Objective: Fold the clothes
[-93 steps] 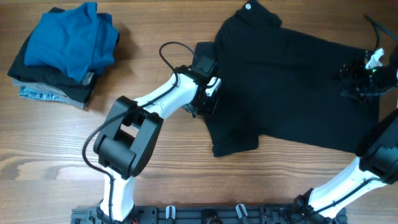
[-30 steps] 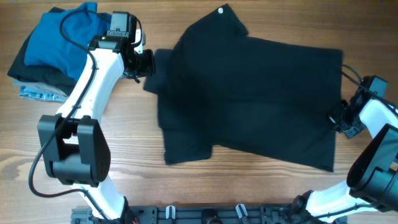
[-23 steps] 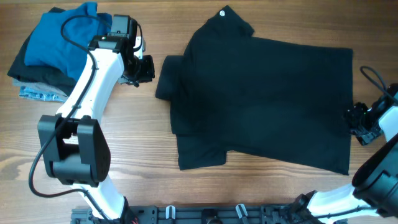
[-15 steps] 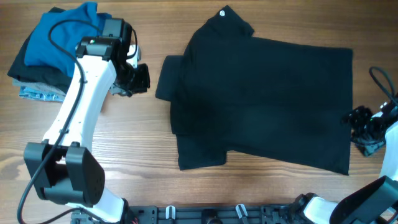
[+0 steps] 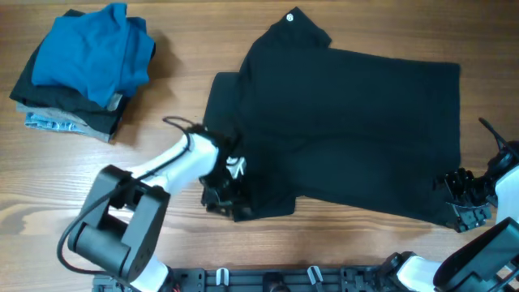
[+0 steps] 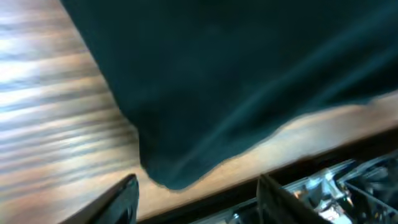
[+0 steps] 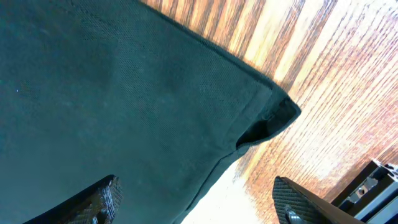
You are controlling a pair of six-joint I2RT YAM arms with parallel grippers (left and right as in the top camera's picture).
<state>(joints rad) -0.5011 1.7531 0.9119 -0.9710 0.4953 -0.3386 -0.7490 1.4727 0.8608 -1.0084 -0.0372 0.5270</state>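
While the wooden table (image 5: 162, 122) takes up the whole view, the black shirt (image 5: 349, 122) lies spread flat over its right half, white label at the far edge. A stack of folded clothes (image 5: 81, 69) sits well apart, far left. My left gripper (image 5: 223, 201) hangs partly open at the shirt's near-left corner, grasping nothing. My right gripper (image 5: 462, 203) is open wider, empty, at the near-right corner.

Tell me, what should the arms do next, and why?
Probably lower and shut on the near corners of the black shirt: the left gripper and right gripper each hover open at one corner, and the shirt lies spread out, not yet folded.
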